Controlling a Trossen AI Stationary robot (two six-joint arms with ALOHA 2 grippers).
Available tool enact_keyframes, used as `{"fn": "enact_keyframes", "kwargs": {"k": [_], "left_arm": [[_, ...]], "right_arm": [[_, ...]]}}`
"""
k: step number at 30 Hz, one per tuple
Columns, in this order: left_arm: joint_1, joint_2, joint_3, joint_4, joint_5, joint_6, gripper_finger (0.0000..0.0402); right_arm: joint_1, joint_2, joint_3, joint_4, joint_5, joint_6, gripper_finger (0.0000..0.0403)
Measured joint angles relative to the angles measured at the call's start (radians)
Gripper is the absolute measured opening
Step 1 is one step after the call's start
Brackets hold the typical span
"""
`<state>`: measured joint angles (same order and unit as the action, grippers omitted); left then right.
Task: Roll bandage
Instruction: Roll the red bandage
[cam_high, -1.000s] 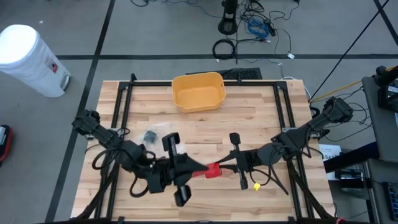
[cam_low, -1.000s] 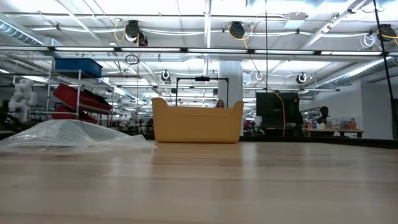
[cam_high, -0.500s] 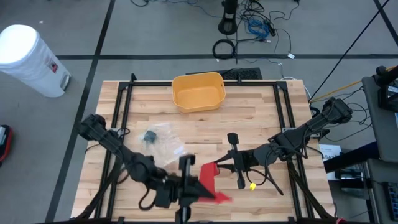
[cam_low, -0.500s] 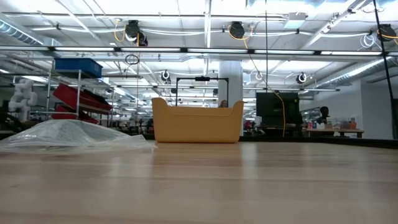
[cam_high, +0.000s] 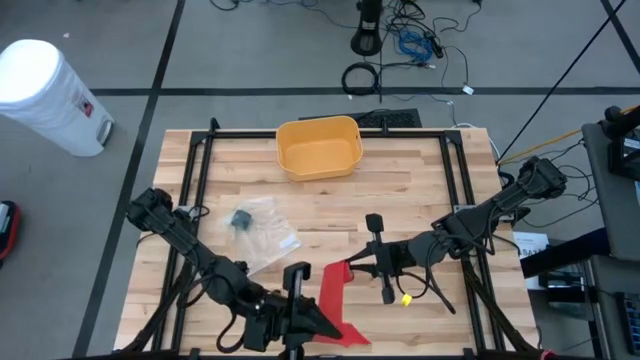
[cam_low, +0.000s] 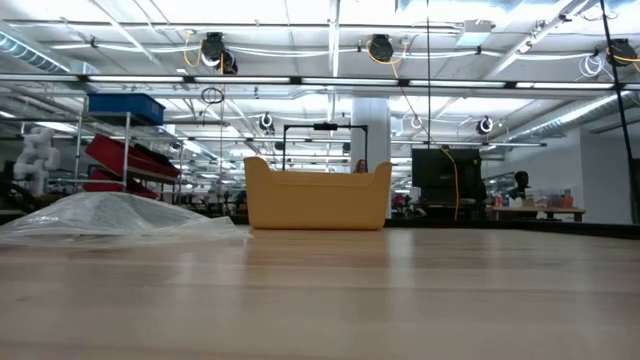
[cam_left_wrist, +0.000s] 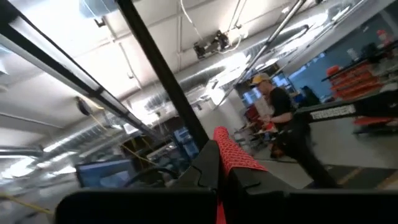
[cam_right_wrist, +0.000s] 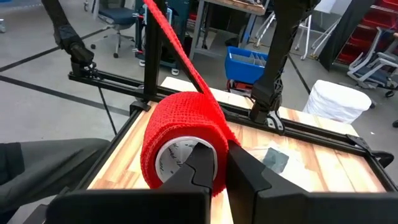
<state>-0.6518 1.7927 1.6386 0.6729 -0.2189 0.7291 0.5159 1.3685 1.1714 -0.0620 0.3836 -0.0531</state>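
One red woven bandage roll (cam_right_wrist: 183, 140) sits clamped in the right pincer (cam_right_wrist: 217, 168), above the near middle of the pale wooden table (cam_high: 420, 190). A single flat red bandage strip (cam_high: 330, 295) runs from the roll to the left pincer (cam_high: 318, 325), whose fingers are pressed together on the strip's free end at the table's near edge. From the left wrist, the red end (cam_left_wrist: 233, 152) pokes up between the dark fingers (cam_left_wrist: 208, 168).

Two dark arms work the table. Behind them stand one yellow plastic tub (cam_high: 319, 146) at the far edge and one crumpled clear plastic bag (cam_high: 262, 228) holding a small dark item, on the left side. One white cylindrical bin (cam_high: 50, 95) stands on the floor.

The level camera shows neither arm nor bandage. The bag's contents are hard to make out. A person (cam_left_wrist: 286, 127) stands in the blurred background.
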Motion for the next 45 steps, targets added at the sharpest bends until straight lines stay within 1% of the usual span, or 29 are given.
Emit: {"fn": "enact_keyframes", "kwargs": {"k": [4, 11, 13, 16, 18, 21, 25, 30, 33, 37, 41, 45], "left_arm": [[0.012, 0.000, 0.000, 0.078, -0.110, 0.114, 0.0002], [0.032, -0.001, 0.000, 0.185, -0.128, 0.263, 0.0002], [0.038, -0.001, 0.000, 0.201, -0.156, 0.303, 0.0002], [0.044, -0.001, 0.000, 0.198, -0.209, 0.312, 0.0002], [0.045, -0.001, 0.000, 0.163, -0.229, 0.278, 0.0002], [0.035, -0.002, 0.001, 0.079, -0.210, 0.209, 0.0002], [0.007, -0.002, 0.001, 0.040, -0.157, 0.144, 0.0002], [-0.035, -0.002, 0.001, 0.024, -0.123, 0.133, 0.0002], [-0.051, -0.002, 0.001, 0.023, -0.119, 0.132, 0.0002], [-0.056, 0.010, 0.001, 0.018, -0.112, 0.118, 0.0002], [-0.047, 0.026, 0.001, 0.026, -0.068, 0.117, 0.0002], [-0.037, 0.032, 0.001, 0.027, -0.063, 0.110, 0.0002]], "right_arm": [[0.000, 0.000, 0.000, -0.007, -0.064, 0.013, 0.0016], [0.000, 0.000, 0.000, -0.010, -0.073, 0.013, 0.0016], [0.000, 0.000, 0.000, -0.021, -0.076, 0.015, 0.0016], [0.000, 0.000, 0.000, -0.025, -0.076, 0.016, 0.0016], [0.000, 0.000, 0.000, -0.025, -0.076, 0.016, 0.0016], [-0.002, 0.000, 0.000, -0.027, -0.072, 0.015, 0.0016], [-0.014, 0.000, 0.000, -0.027, -0.072, 0.015, 0.0016], [-0.039, 0.000, 0.000, -0.025, -0.072, 0.015, 0.0016], [-0.052, 0.000, 0.000, -0.023, -0.072, 0.015, 0.0016], [-0.064, 0.000, 0.000, -0.016, -0.073, 0.015, 0.0016], [-0.064, 0.003, 0.000, -0.016, -0.076, 0.015, 0.0016], [-0.064, 0.009, 0.001, -0.016, -0.076, 0.015, 0.0016]]}}
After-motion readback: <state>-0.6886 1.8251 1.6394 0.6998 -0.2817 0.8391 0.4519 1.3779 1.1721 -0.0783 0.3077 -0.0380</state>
